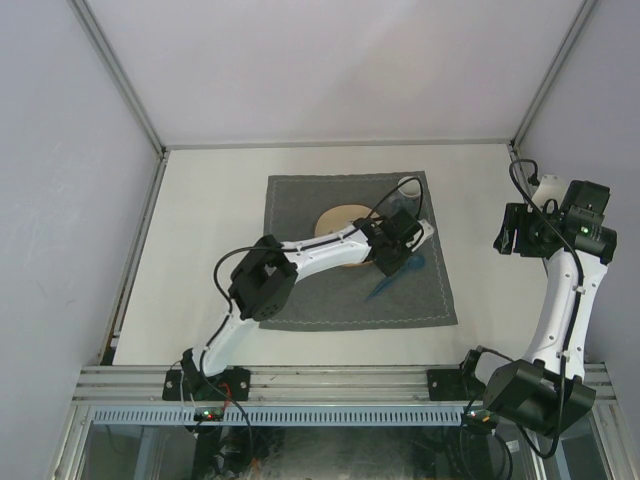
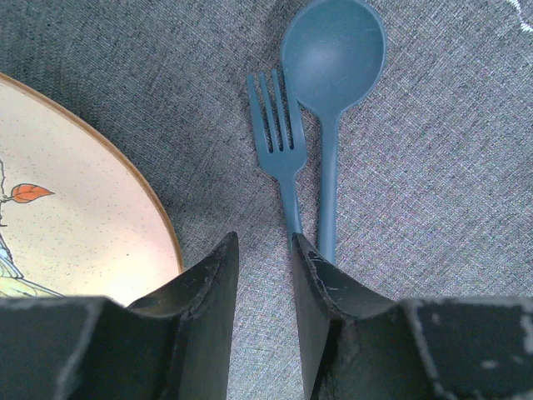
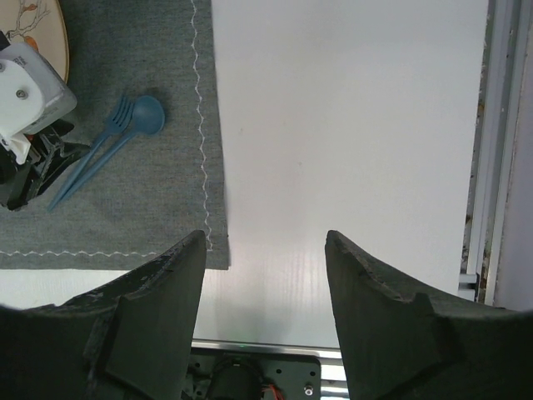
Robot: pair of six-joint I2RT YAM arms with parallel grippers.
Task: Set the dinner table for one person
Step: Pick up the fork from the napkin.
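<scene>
Your left gripper (image 2: 265,242) hangs low over the grey cloth (image 2: 433,208). Its jaws are narrowly apart, with cloth showing in the gap and nothing held. The fork (image 2: 279,142) and spoon (image 2: 333,50) lie side by side just ahead, and the fork's handle goes out of sight at one fingertip. The plate (image 2: 75,208) is beside them. Your right gripper (image 3: 265,237) has its jaws wide and empty, above the dinner table (image 3: 333,125), which carries the cloth.

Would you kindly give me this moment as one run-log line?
left gripper open at fork handle | fork beside spoon on mat | right gripper open, empty
</scene>
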